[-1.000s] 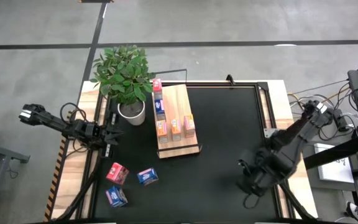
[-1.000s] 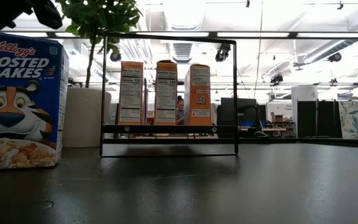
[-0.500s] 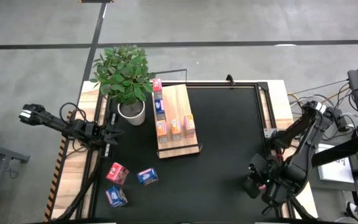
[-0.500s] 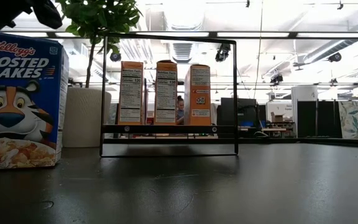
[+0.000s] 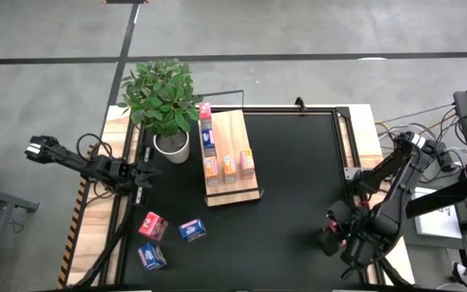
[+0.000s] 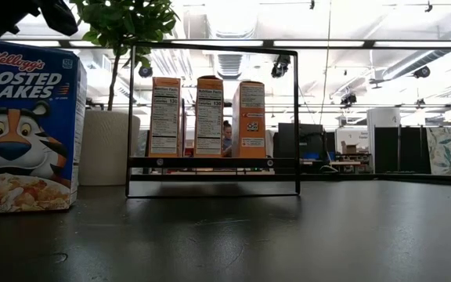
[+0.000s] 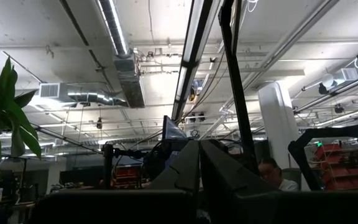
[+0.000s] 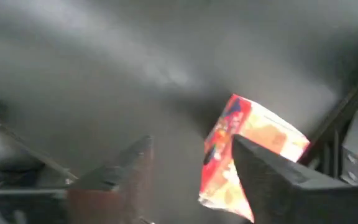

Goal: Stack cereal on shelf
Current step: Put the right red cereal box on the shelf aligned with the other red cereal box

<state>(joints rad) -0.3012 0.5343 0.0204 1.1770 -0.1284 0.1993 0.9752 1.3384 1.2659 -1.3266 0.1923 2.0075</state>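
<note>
- Cereal, the small pink-red cardboard box (image 8: pixel 253 143) with a printed front, is what the right gripper (image 8: pixel 191 146) now has in its sights. The box sits tilted on the black tabletop (image 5: pixel 298 178), near the table's right edge and well apart from the shelf.
- Over the last second the right arm has swung out from over the table toward that right edge, and the fingers, which were together, have spread wide.
- They have hold of nothing. The box lies just past the fingertips, roughly in line with the gap and partly hidden behind one finger (image 8: pixel 272 174). I cannot tell whether that finger touches it.
- To my eye this is the line-up for a pick: jaws parted, box ahead, grip not yet made.
- The long light-wood shelf board with its thin black wire frame (image 5: pixel 232 130) carries five boxes, same as a second ago. A pink one (image 5: pixel 206 109), a blue one (image 5: pixel 208 143) and an orange one (image 5: pixel 211 167) run along its left side. Two more orange boxes (image 5: pixel 237 164) stand beside the last.
- Three boxes wait loose on the table's left: a pink-red one (image 5: pixel 152 225) and two blue ones (image 5: pixel 192 230).
- The left gripper (image 5: pixel 142 174) idles fully closed and empty beside the potted green plant in its white pot (image 5: pixel 171 146).
</note>
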